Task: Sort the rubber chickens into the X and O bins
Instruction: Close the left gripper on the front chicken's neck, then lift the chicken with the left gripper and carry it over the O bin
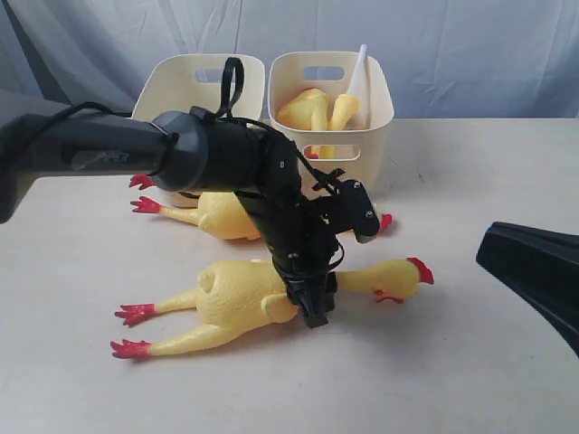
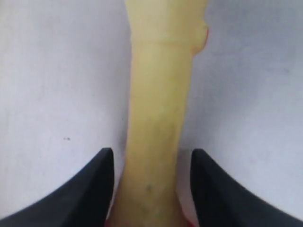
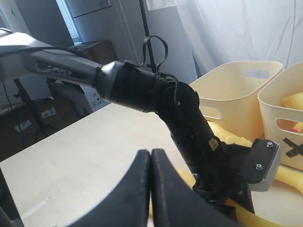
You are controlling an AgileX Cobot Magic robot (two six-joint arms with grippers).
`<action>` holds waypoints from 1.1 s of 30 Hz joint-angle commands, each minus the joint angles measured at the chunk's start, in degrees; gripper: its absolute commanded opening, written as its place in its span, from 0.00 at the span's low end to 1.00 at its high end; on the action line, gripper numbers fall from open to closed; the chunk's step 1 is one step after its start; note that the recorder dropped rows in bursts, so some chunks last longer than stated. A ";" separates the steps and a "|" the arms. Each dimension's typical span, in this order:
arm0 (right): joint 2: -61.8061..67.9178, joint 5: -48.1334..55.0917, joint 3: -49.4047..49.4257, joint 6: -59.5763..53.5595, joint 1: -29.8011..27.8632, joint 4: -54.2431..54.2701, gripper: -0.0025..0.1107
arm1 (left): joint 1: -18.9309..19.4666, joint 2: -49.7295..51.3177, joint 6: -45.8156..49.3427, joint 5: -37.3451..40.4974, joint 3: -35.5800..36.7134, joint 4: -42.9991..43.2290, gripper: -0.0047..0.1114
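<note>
Two long yellow rubber chickens lie on the table, the front chicken [image 1: 240,298] with its head [image 1: 412,271] to the right and the back chicken [image 1: 222,217] behind it. My left gripper [image 1: 312,307] is down over the front chicken's neck [image 2: 158,118]. It is open, with a black finger [image 2: 94,189] on each side of the neck and a thin gap showing. Two cream bins stand at the back. The right bin [image 1: 375,127] holds shorter chickens [image 1: 312,110] and a white tube [image 1: 357,72], and bears a black X [image 3: 293,149]. The left bin [image 1: 185,77] hides its mark. My right gripper [image 3: 150,153] is shut and empty.
The left arm [image 1: 208,154] stretches across the back chicken and in front of both bins. My right gripper [image 1: 534,267] hovers at the table's right side, away from the chickens. Bare tabletop [image 1: 470,380] lies in front and to the right.
</note>
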 commanded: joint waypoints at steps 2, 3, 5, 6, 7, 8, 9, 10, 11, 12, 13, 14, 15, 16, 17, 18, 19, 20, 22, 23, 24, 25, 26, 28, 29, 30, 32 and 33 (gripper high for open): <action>-0.38 0.01 0.32 -0.23 -0.21 0.11 0.02 | -0.05 -4.81 -2.07 4.89 -0.07 -1.34 0.04; -0.38 0.01 0.32 -0.23 -0.21 0.11 0.02 | -0.05 -5.56 -2.95 5.15 -0.07 -1.34 0.04; -0.38 0.01 0.32 -0.23 -0.21 0.11 0.02 | -0.05 -7.11 -4.75 5.16 -0.07 -0.78 0.04; -0.38 0.01 0.32 -0.23 -0.21 0.11 0.02 | -0.05 -7.72 -5.29 5.16 -0.07 -0.64 0.04; -0.38 0.01 0.32 -0.23 -0.21 0.11 0.02 | -0.05 -8.51 -5.65 5.04 -0.07 -0.35 0.04; -0.38 0.01 0.32 -0.23 -0.21 0.11 0.02 | -0.05 -9.26 -6.37 4.95 -0.07 0.17 0.04; -0.38 0.01 0.32 -0.13 -0.21 0.11 0.02 | -0.05 -9.81 -7.02 4.82 -0.07 0.58 0.04; -0.38 0.01 0.32 -0.13 -0.21 0.11 0.02 | -0.05 -10.52 -7.67 4.82 -0.07 1.18 0.04; -0.38 0.01 0.32 -0.13 -0.21 0.11 0.02 | -0.05 -11.18 -9.10 4.82 -0.07 2.12 0.04; -0.38 0.01 0.32 -0.13 -0.21 0.11 0.02 | -0.05 -11.83 -10.44 4.82 -0.07 3.49 0.04; -0.38 0.01 0.32 -0.13 -0.21 0.11 0.02 | -0.05 -12.45 -11.95 4.97 -0.07 5.00 0.04; -0.38 0.01 0.32 -0.13 -0.21 0.11 0.02 | -0.05 -13.01 -13.41 5.09 -0.07 6.69 0.04; -0.38 0.01 0.32 -0.13 -0.21 0.11 0.02 | -0.05 -13.48 -14.91 5.32 -0.07 8.11 0.04; -0.38 0.01 0.32 -0.13 -0.21 0.11 0.02 | -0.05 -13.80 -16.49 5.55 -0.07 9.93 0.04; -0.38 0.01 0.32 -0.13 -0.21 0.11 0.02 | -0.05 -14.31 -17.94 5.70 -0.07 11.43 0.04; -0.38 0.01 0.32 -0.13 -0.21 0.11 0.02 | -0.05 -14.58 -18.97 5.95 -0.07 12.69 0.04; -0.38 0.01 0.32 -0.13 -0.21 0.11 0.02 | -0.05 -14.90 -20.25 6.38 -0.07 14.15 0.04; -0.38 0.01 0.32 -0.13 -0.21 0.11 0.02 | -0.05 -15.06 -21.40 6.51 -0.07 15.58 0.04; -0.38 0.01 0.32 -0.13 -0.21 0.11 0.02 | -0.05 -15.56 -22.83 6.75 -0.07 17.37 0.04; -0.38 0.01 0.32 -0.13 -0.21 0.11 0.02 | -0.05 -15.85 -23.00 6.85 -0.07 17.52 0.04; -0.38 0.01 0.32 -0.13 -0.21 0.11 0.02 | -0.05 -16.13 -23.00 6.99 -0.07 17.52 0.04; -0.38 0.01 0.32 -0.13 -0.21 0.11 0.02 | -0.05 -16.27 -23.00 7.12 -0.07 18.01 0.04; -0.38 0.01 0.32 -0.13 -0.21 0.11 0.02 | -0.05 -16.58 -23.41 7.26 -0.07 18.64 0.04; -0.38 0.01 0.32 -0.13 -0.21 0.11 0.02 | -0.05 -17.01 -25.28 7.90 -0.07 21.01 0.04; -0.38 0.01 0.32 -0.13 -0.21 0.11 0.02 | -0.05 -17.31 -26.50 8.20 -0.07 22.97 0.04; -0.38 0.01 0.32 -0.13 -0.21 0.11 0.02 | -0.05 -17.43 -27.72 8.64 -0.07 25.61 0.04; -0.38 0.01 0.32 -0.13 -0.21 0.11 0.02 | -0.05 -17.96 -30.08 8.90 -0.07 30.51 0.04; -0.38 0.01 0.32 -0.13 -0.21 0.11 0.02 | 0.05 -18.40 -31.76 8.90 -0.07 33.00 0.04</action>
